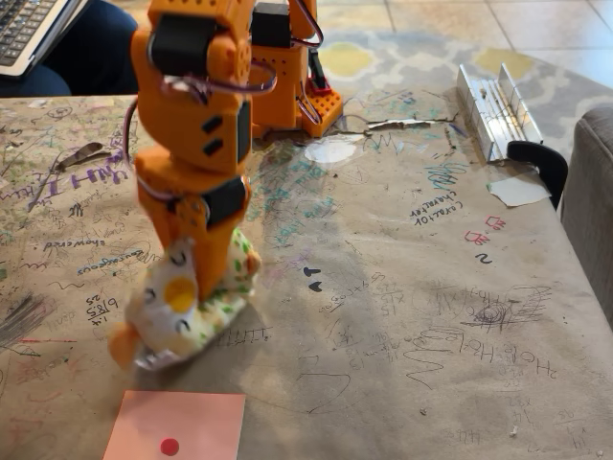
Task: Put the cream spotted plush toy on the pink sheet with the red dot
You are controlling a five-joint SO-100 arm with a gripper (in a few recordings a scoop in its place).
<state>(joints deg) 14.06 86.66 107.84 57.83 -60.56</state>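
Fixed view, looking across a brown paper-covered table [402, 287] scribbled all over with pen marks. No bin, bowl or tray among the things in sight.

Orange arm [196, 115] standing at left, reaching straight down, base [292, 96] farther back near the table's far side. Gripper [196, 278] pinching the cream spotted plush toy [196, 307], fingers pressed into the soft body from above; exact finger spread hidden by fabric and blur. Toy tilted, yellow-orange beak patch facing the camera, green and orange spots on the right flank, an orange foot sticking out at lower left. Cannot tell whether lifted just clear of the paper or touching it; underside blurred.

Pink sheet with the red dot [177, 426] flat at the bottom edge of the picture, cut off by the frame, just in front of the toy and a little to the right of its lowest part. Toy and sheet apart, a narrow strip of brown paper between them.

Wide bare stretch of table to the right of arm and toy. Metal rail piece [493, 110] and a black clamp [541, 158] at the far right edge, well apart from the toy. Laptop [34, 29] at the upper left corner, beyond the table.
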